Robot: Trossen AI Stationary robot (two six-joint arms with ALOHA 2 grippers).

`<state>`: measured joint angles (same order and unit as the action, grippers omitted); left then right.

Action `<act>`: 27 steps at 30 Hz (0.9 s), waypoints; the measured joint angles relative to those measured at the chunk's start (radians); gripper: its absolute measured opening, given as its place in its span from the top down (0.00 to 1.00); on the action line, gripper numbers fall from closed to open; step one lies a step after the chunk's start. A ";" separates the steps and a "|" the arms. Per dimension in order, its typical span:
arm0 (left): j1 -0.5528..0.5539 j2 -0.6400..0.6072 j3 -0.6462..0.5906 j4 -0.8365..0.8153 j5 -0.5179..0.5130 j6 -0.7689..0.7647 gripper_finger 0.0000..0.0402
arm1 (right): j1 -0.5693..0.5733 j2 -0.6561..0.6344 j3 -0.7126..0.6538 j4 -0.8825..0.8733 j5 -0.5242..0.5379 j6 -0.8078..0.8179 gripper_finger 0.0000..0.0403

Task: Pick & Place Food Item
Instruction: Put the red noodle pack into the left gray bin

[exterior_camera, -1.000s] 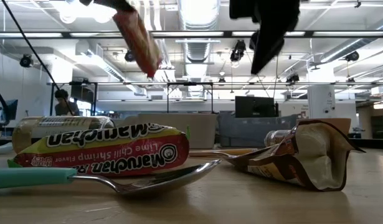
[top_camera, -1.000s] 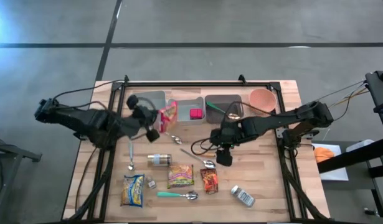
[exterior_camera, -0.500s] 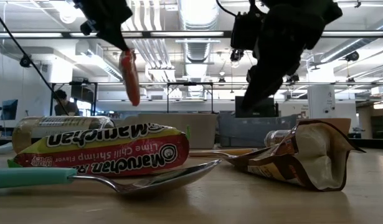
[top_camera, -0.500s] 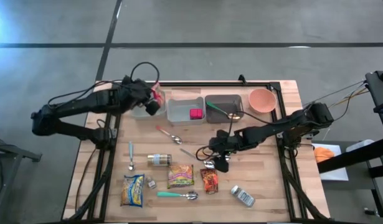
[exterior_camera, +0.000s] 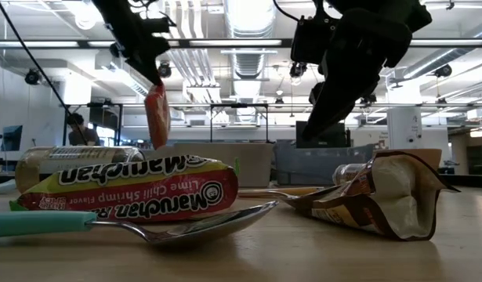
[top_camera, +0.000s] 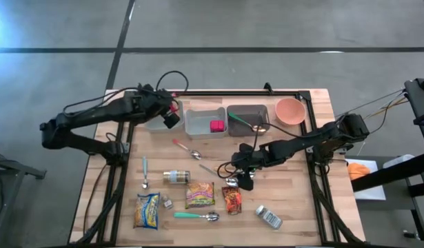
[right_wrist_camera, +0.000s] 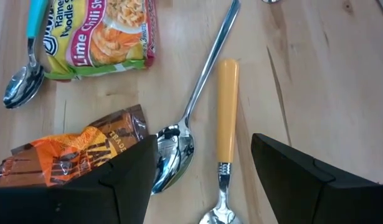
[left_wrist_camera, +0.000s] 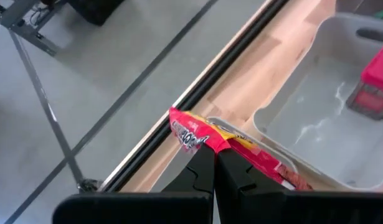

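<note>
A red snack packet [exterior_camera: 156, 116] hangs under my left gripper [top_camera: 172, 116], which is shut on it above the far-left grey bin [top_camera: 156, 122]. In the left wrist view the packet [left_wrist_camera: 253, 155] shows over a bin's rim. My right gripper [top_camera: 243, 182] hovers open, low over the middle of the table. Its fingers stand either side of a steel spoon's bowl [right_wrist_camera: 175, 155] and a yellow-handled spoon [right_wrist_camera: 226, 118], touching neither. An orange snack bag [right_wrist_camera: 60, 158] and a ramen packet [top_camera: 199, 195] lie flat beside them. My left gripper pinches the packet's crumpled upper edge [left_wrist_camera: 200, 142] between its two shut fingers, which slant down from the table's left. The packet hangs below the fingers, nearly upright and edge-on in the low view, clear of the table and the bin.
Along the far edge stand a middle bin [top_camera: 198, 127] with a pink cube [top_camera: 216, 126], a dark bin [top_camera: 247, 118] and an orange bowl [top_camera: 291, 110]. Nearer lie a jar [top_camera: 176, 177], a yellow packet [top_camera: 147, 210], a teal spoon [top_camera: 194, 216], a small can [top_camera: 269, 217] and other spoons.
My left gripper has swung toward the table's far edge and a little down, carrying the packet from in front of the bins to above the far-left bin; the packet now hangs edge-on. My right gripper has sunk toward the spoons, still open.
</note>
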<state>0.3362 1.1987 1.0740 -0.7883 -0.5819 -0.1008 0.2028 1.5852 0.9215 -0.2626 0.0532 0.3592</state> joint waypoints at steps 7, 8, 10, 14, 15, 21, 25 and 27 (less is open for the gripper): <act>0.042 0.079 0.000 0.001 0.000 0.024 1.00 | 0.000 0.000 0.000 0.006 0.000 -0.017 0.36; 0.045 0.090 0.000 0.001 0.000 0.024 1.00 | 0.000 0.000 0.000 0.007 0.000 -0.019 0.36; 0.047 0.113 0.000 0.001 0.000 0.027 1.00 | 0.000 0.000 0.000 0.008 0.000 -0.021 0.36; 0.046 0.152 0.000 0.008 0.008 0.043 1.00 | 0.000 0.000 -0.001 0.008 0.001 -0.023 0.36; 0.046 0.160 0.000 0.013 0.009 0.048 1.00 | 0.000 0.000 -0.002 0.008 0.001 -0.023 0.36; 0.057 0.195 0.000 0.032 -0.009 0.073 1.00 | 0.000 0.000 -0.002 0.008 0.001 -0.023 0.36; 0.064 0.206 0.000 0.032 -0.010 0.079 1.00 | 0.000 0.000 -0.002 0.010 0.001 -0.028 0.36; 0.066 0.206 0.000 0.032 -0.010 0.084 1.00 | 0.000 0.000 -0.002 0.011 0.001 -0.030 0.36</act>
<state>0.4019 1.4052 1.0740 -0.7567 -0.5922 -0.0167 0.2028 1.5852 0.9195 -0.2516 0.0544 0.3290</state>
